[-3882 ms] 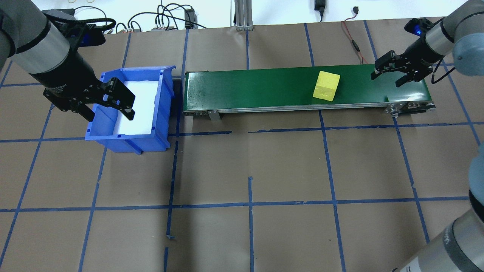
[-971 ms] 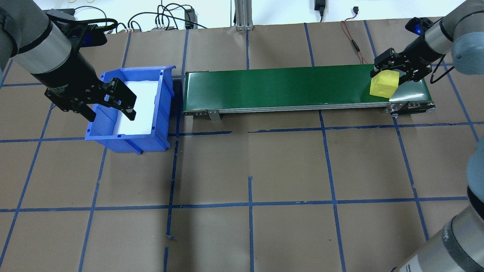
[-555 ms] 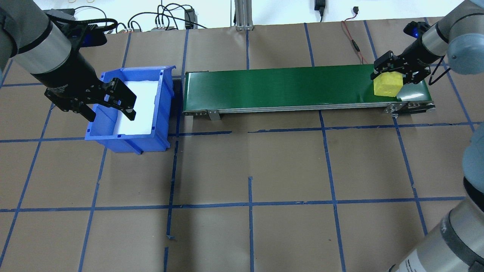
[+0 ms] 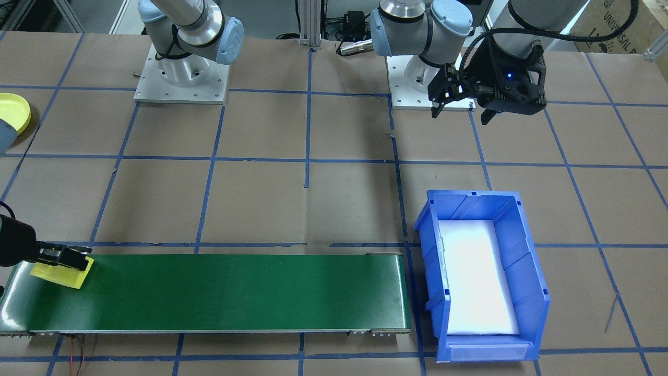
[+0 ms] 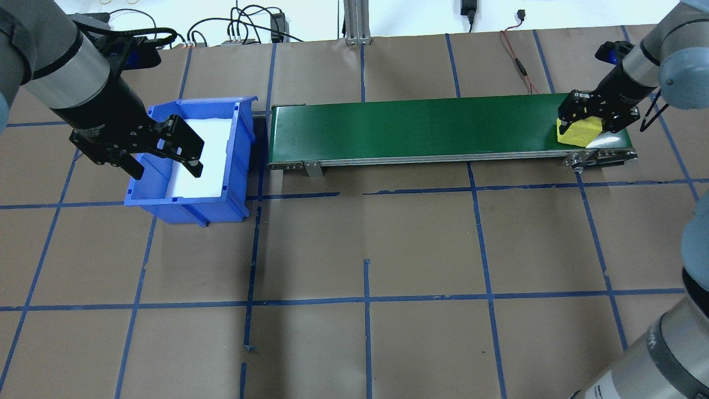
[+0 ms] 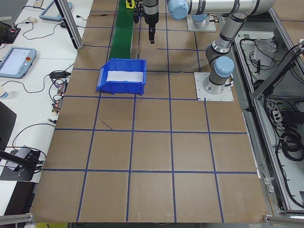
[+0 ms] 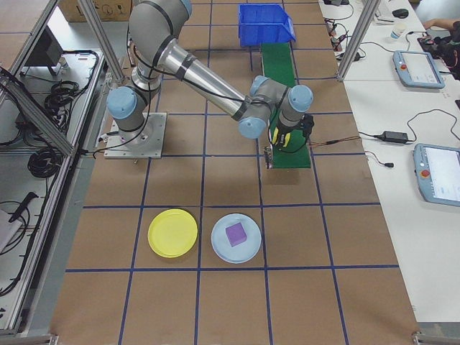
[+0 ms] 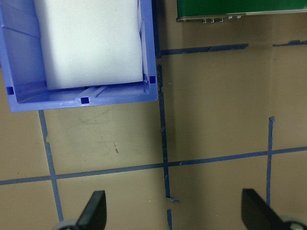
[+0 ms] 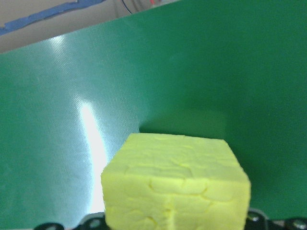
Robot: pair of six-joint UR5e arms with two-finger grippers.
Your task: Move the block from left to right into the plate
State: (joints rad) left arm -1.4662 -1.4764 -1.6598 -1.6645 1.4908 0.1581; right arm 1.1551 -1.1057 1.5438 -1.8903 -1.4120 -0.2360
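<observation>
The right gripper (image 5: pixel 579 119) pinches the yellow block (image 5: pixel 580 132) between its 2 fingers at the far right end of the green conveyor belt (image 5: pixel 421 127); the wrist view shows the block filling the space between the fingers with green belt beyond it. The left gripper (image 5: pixel 165 153) hangs with its fingers spread wide and nothing between them, over the bare table in front of the blue bin (image 5: pixel 221 183), which has a white liner. The yellow plate (image 7: pixel 172 232) sits on the table well apart from the belt, just beside a pale blue plate (image 7: pixel 250 250) carrying a purple block (image 7: pixel 236 233).
</observation>
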